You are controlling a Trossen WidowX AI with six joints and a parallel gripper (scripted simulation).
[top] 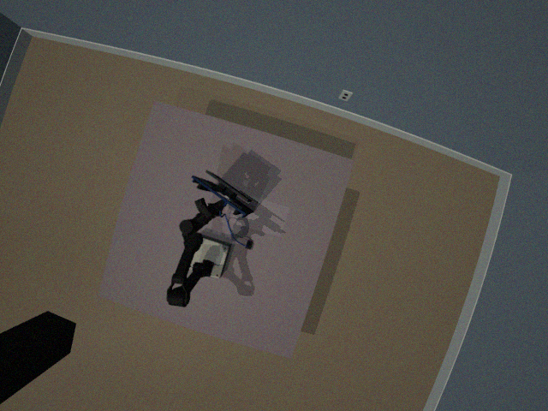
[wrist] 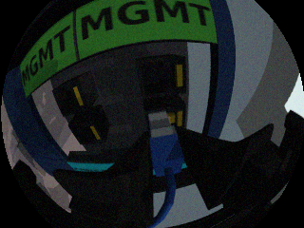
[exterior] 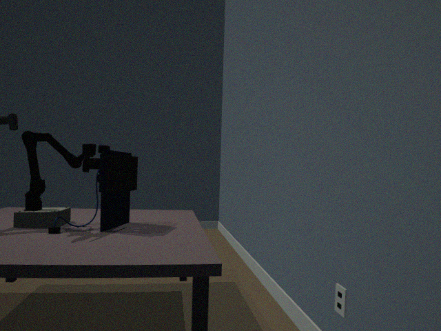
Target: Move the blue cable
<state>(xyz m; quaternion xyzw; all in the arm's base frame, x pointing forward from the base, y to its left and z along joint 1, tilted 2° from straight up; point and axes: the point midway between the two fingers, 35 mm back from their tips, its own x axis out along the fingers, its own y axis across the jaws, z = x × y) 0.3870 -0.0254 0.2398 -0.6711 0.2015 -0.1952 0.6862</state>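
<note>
My hand is clamped on the blue plug at a dark port panel beneath green "MGMT" labels, the plug's clear tip at the lower right port. The blue cable droops from the upright rack to a black block on the bench.

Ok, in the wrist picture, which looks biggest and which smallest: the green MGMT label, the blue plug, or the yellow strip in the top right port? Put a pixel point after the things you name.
1. Green MGMT label (wrist: 147, 29)
2. Blue plug (wrist: 163, 151)
3. Yellow strip (wrist: 179, 75)
</note>
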